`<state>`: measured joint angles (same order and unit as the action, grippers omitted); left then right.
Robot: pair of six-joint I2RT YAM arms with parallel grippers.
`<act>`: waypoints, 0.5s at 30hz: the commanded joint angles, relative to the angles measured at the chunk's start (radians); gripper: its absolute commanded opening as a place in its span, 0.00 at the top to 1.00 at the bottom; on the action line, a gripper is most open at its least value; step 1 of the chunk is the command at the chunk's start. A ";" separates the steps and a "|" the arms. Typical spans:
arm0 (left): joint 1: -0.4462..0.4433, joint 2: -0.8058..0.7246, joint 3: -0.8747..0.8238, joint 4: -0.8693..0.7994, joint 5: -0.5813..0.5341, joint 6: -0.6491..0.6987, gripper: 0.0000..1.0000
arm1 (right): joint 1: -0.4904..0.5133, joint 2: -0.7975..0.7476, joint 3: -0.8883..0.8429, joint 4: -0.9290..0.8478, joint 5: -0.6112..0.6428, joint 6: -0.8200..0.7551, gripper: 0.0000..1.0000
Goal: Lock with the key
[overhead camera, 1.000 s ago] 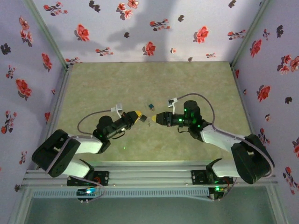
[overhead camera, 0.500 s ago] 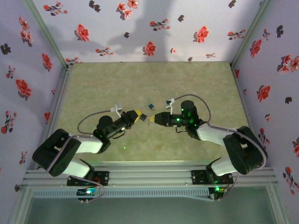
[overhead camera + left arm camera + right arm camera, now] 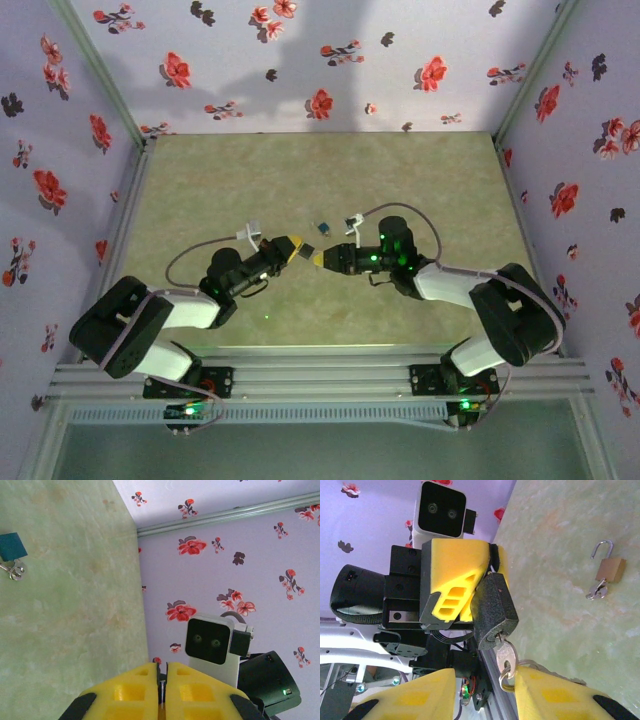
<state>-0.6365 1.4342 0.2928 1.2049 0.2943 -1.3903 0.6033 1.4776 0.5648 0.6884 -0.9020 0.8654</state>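
Left jaws: clenched on the shackle of the textured black padlock (image 3: 492, 607), over the middle of the pale green counter (image 3: 300, 180).
Silver key (image 3: 506, 656): seated in that padlock's keyhole.
Right jaws: parted, flanking the key.
Brass padlock (image 3: 611, 569): shackle open, lying apart.

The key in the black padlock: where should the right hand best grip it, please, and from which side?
Probably the key's flat silver head, which stands clear of the padlock clamped in the left hand. Come end-on along the shaft from the right hand's side, opposite that clamp, pinching the head rather than the loose ring.
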 commanded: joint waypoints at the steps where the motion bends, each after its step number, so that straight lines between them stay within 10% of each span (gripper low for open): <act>1: 0.009 -0.011 0.021 0.064 -0.014 -0.010 1.00 | 0.007 0.010 0.026 0.032 -0.025 -0.008 0.66; 15: 0.009 -0.021 0.020 0.064 0.003 -0.008 1.00 | 0.008 0.018 0.027 0.028 0.025 -0.009 0.77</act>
<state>-0.6365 1.4342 0.2928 1.2121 0.2951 -1.3937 0.6033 1.4815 0.5663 0.6880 -0.8906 0.8654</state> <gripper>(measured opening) 0.079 0.228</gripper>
